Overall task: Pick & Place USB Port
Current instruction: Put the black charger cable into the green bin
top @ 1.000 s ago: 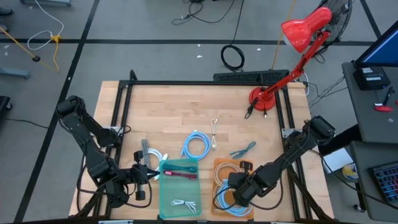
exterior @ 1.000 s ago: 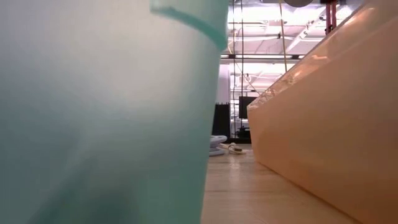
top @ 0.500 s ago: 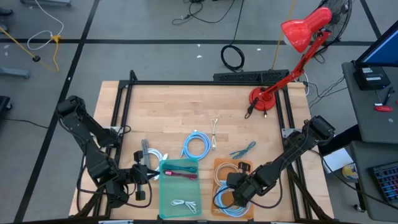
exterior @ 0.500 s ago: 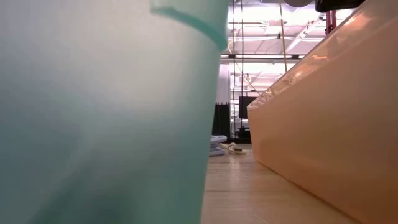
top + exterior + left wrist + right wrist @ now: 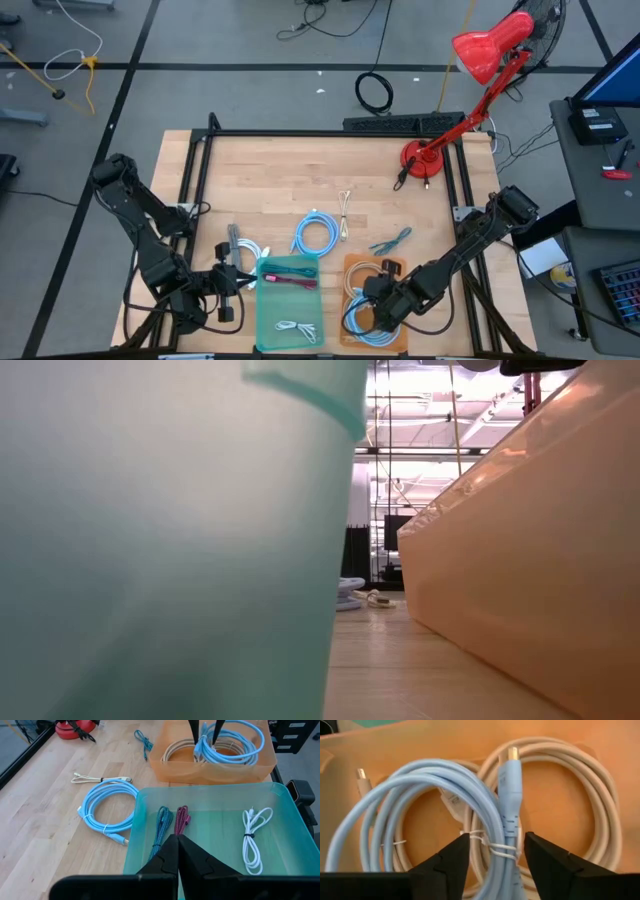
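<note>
Since a second ago my right gripper [image 5: 492, 852] has spread its fingers; the arm itself has barely shifted over the orange bin [image 5: 352, 268]. The fingers now stand apart on either side of the blue cable [image 5: 445, 800], with nothing pinched between them. That coil lies in the bin, resting on the white cable [image 5: 580, 795], and I judge it just released.

The relation that matters: the blue cable's plug [image 5: 510, 785] points straight away from my wrist, its long axis running down the middle of the gap between my fingers. So a lift straight up should clear it without snagging a loop.

My left gripper [image 5: 176, 851] is shut and empty, hovering at the near rim of the green bin [image 5: 145, 800], which holds three small cables. Outside the bins, another blue coil [image 5: 316, 233] lies on the table between the two arms. From the high view, my right arm looks somewhat nearer to it, as do the thin white lead [image 5: 345, 214] and the teal cable [image 5: 391, 241] beyond.
</note>
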